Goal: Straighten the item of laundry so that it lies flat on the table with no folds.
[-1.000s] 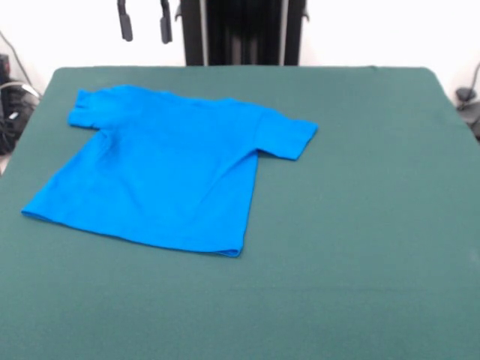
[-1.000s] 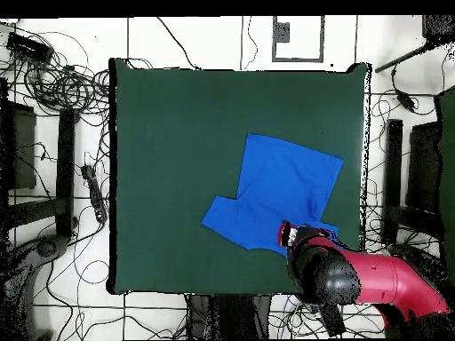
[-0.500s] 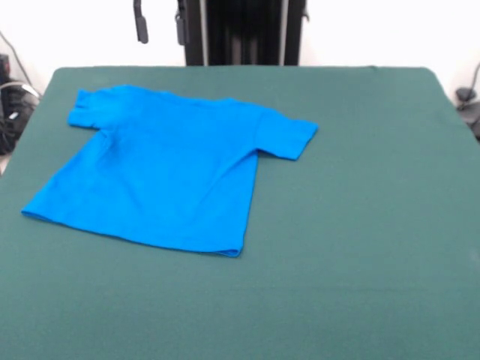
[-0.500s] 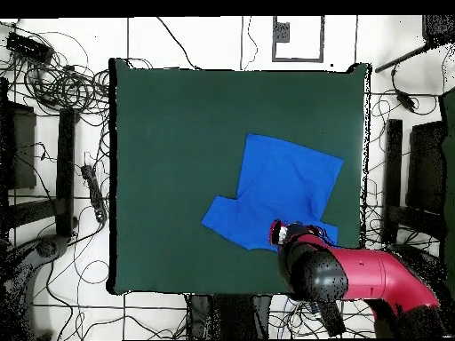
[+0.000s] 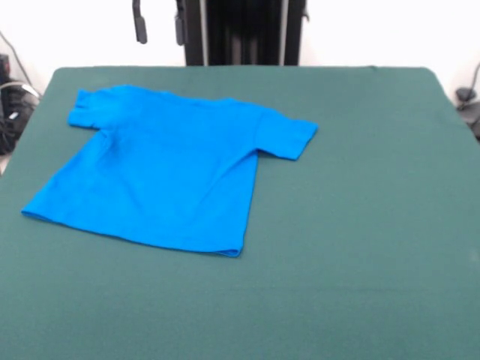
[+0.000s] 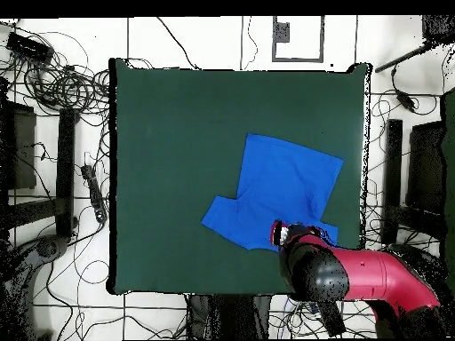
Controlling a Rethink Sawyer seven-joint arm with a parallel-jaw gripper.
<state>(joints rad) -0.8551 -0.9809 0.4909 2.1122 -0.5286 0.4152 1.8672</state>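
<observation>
T-shirt [image 5: 169, 176] unmoved, flat on table [image 5: 360, 225]; fingers [image 5: 139, 21] unchanged, apart.

The blue T-shirt [image 5: 169, 176] (plain side up) lies spread flat near one edge of my green table [image 5: 360, 225].
</observation>
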